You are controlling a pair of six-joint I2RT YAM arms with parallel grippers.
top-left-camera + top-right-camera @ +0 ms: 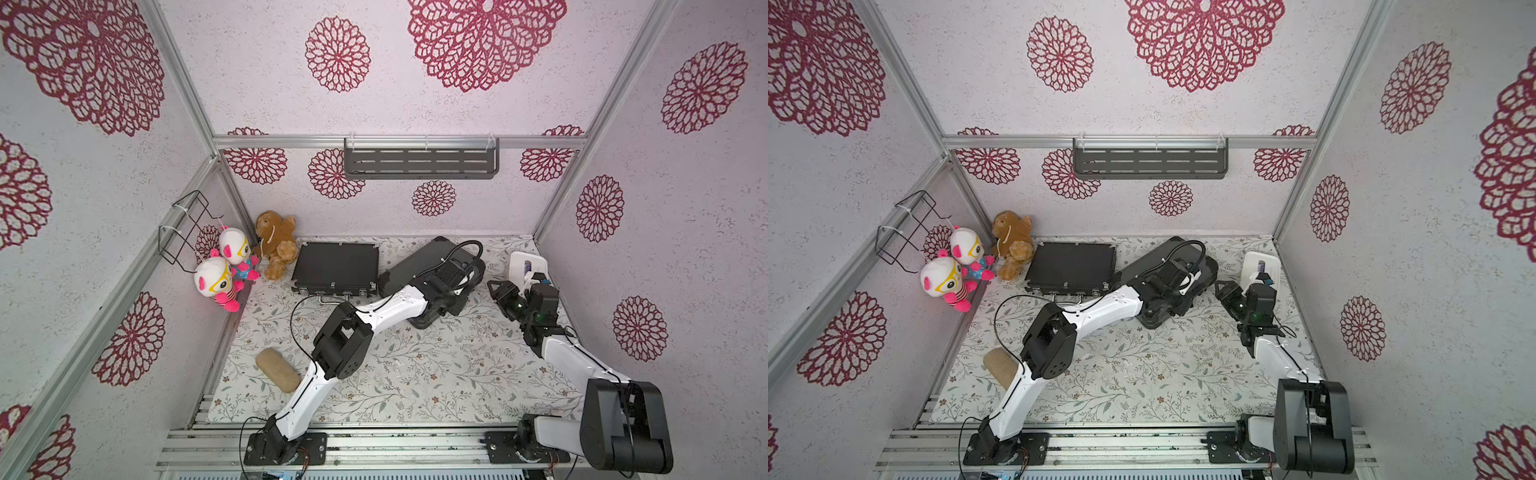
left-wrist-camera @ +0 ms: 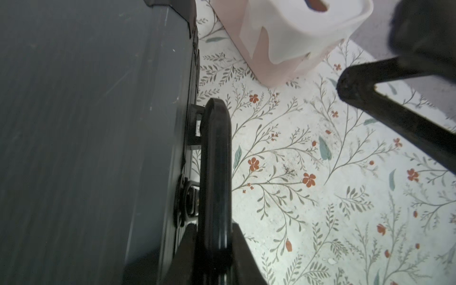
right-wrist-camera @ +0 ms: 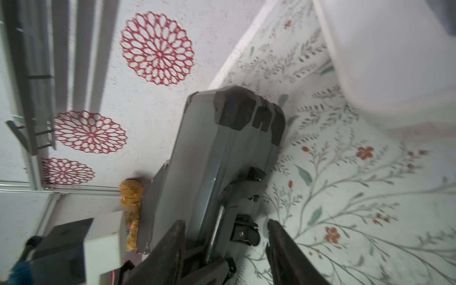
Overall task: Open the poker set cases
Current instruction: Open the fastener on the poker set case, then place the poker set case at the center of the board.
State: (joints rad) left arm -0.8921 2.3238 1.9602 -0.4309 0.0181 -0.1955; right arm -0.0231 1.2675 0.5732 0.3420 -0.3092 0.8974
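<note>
While a tan roll [image 1: 277, 370] is lying well in front of it on the flowered surface [image 1: 436, 374], the left tool [image 2: 214, 243] is clamping on the black handle [image 2: 215, 158] of the grey case [image 1: 417, 259]. That case is lying slantwise beneath it. The right tool [image 3: 224, 224] is hovering near the case's handle side, its fingers [image 3: 278, 246] standing apart and gripping nothing. Beyond the right tool, a white tissue box [image 1: 519, 259] is sitting by the wall. Off to the left tool's left, the black case [image 1: 336, 262] is lying flat and shut, silver latches facing the robot. Beyond it, a brown bear [image 1: 276, 241] and two white dolls [image 1: 216, 278] are leaning in the corner.
</note>
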